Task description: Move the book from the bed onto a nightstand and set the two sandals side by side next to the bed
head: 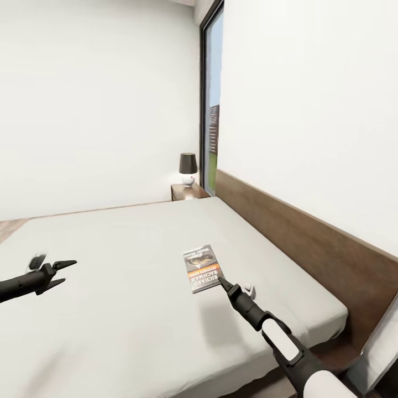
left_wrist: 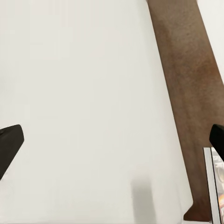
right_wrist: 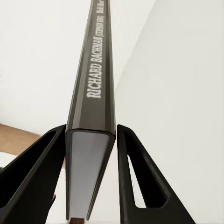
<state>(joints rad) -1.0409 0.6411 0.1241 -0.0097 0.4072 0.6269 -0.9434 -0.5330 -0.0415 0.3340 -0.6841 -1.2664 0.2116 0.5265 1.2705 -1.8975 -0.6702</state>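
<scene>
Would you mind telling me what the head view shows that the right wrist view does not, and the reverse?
Head view alone: the book's cover with its orange band, the nightstand and its lamp beyond the bed's far corner, the headboard, the window, and the left gripper open above the mattress.

Right wrist view alone: the book's spine lettered "RICHARD BACHMAN" and its page edge, standing between the two fingers.

Both share: the book, the right gripper at its near end, and the bed.
</scene>
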